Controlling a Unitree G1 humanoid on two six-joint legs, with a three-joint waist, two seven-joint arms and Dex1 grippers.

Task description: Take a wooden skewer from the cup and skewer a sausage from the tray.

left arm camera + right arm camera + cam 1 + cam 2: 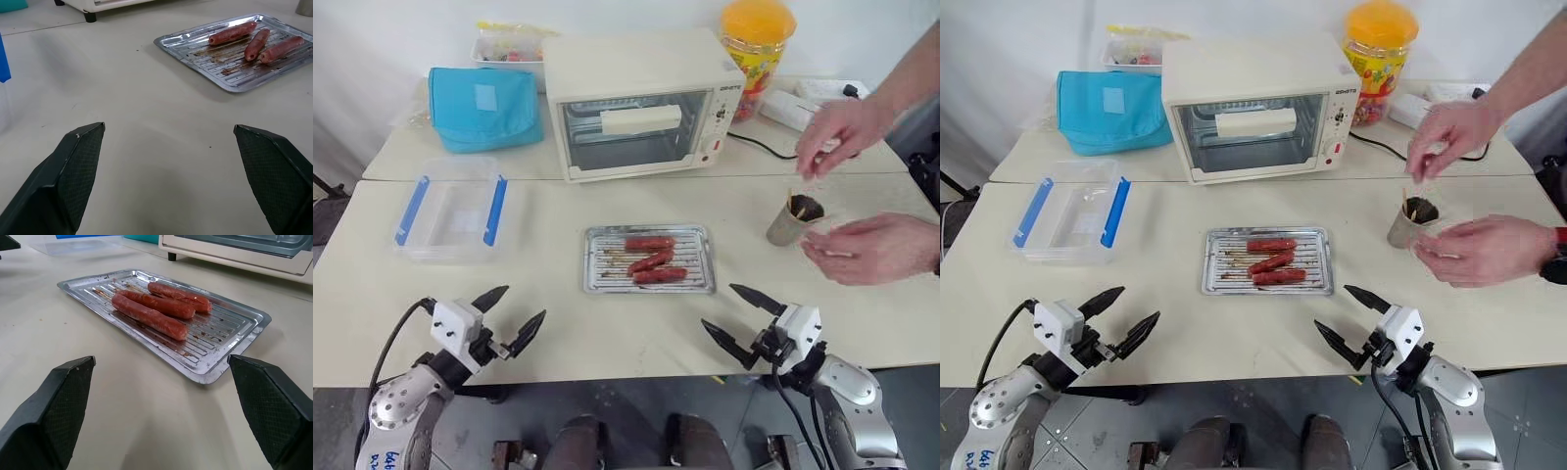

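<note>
Waiting near the table's front edge, our left gripper (506,317) and right gripper (736,314) both stand wide and hold nothing; the tray (695,237) lies between and beyond them with 3 sausages (651,259); the cup (790,222) of skewers (1411,206) stands farther right, between a person's hands (873,247). We judge the right gripper should reach only once those hands withdraw, pinching 1 skewer near its top.
</note>
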